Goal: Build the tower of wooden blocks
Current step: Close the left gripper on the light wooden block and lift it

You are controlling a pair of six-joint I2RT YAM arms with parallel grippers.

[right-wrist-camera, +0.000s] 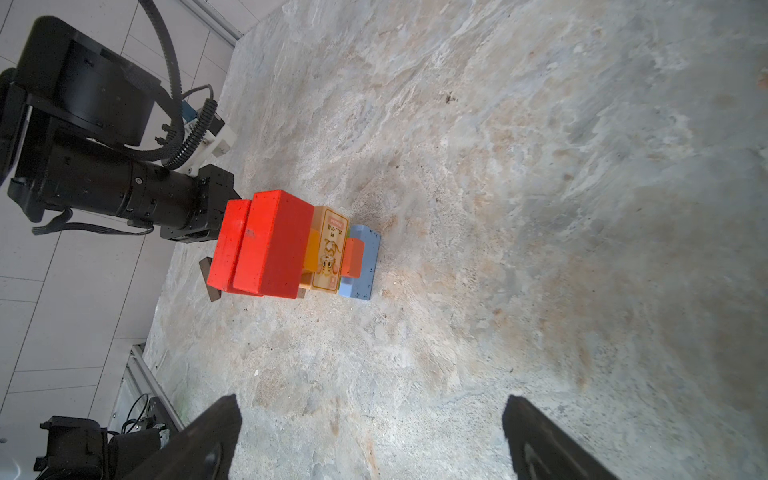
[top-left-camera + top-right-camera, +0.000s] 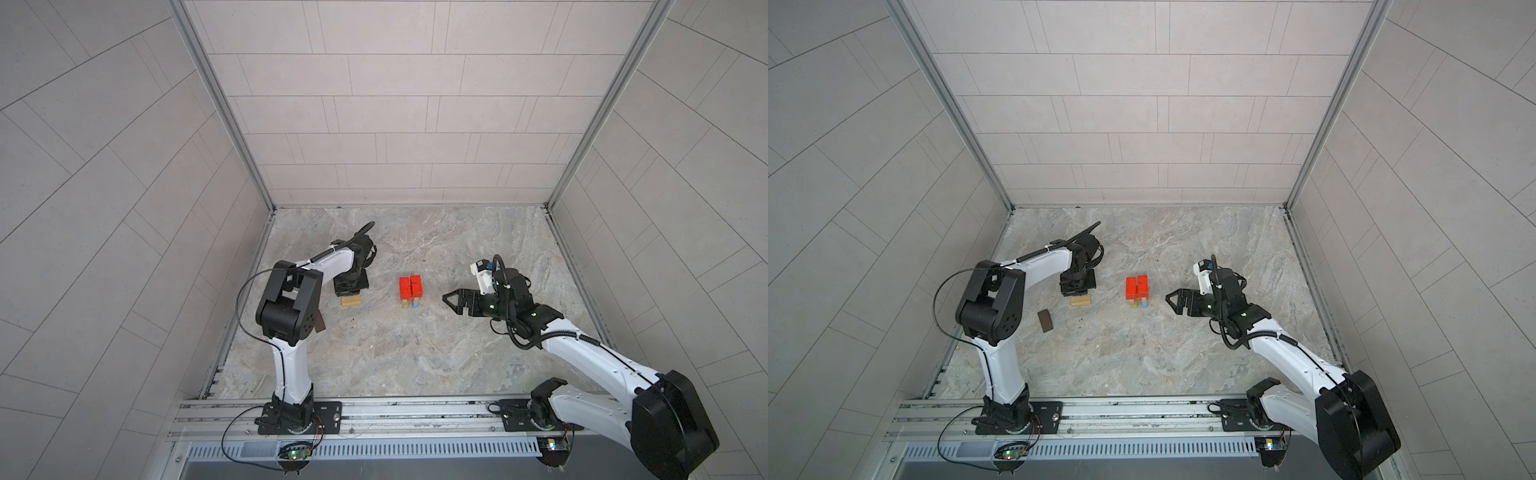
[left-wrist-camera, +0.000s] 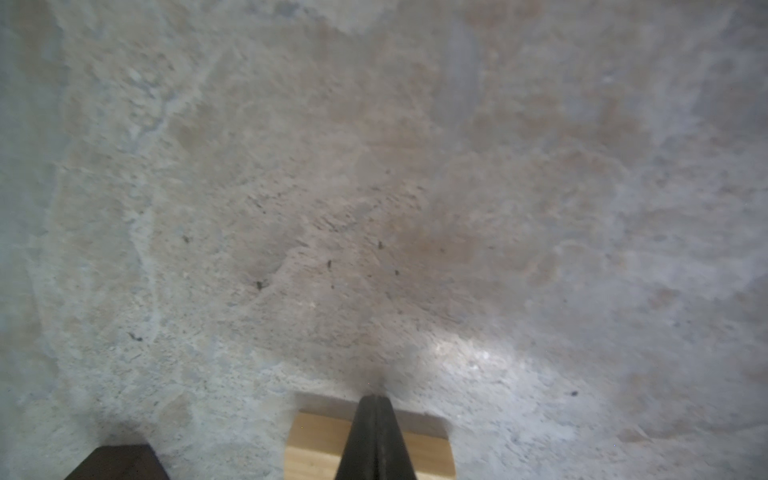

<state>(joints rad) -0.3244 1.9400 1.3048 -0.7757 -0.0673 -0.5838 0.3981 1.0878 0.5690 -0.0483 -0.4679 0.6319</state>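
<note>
The tower (image 2: 411, 291) stands mid table (image 2: 395, 357), open marble all round, well off the walls; right gripper (image 2: 448, 300) beside it, jaws wide apart, not touching. Over the loose tan block (image 3: 316, 449), near the dark brown block (image 2: 1045, 321), left gripper (image 3: 375, 405) is pinched together, empty. Cartoon sticker (image 1: 330, 249) on tower, print unreadable.

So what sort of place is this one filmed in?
Probably a lab robot cell, not a real room: tile-print wall panels in aluminium framing, a marble-look tabletop, and the left arm and right arm bolted to a slotted rail.
</note>
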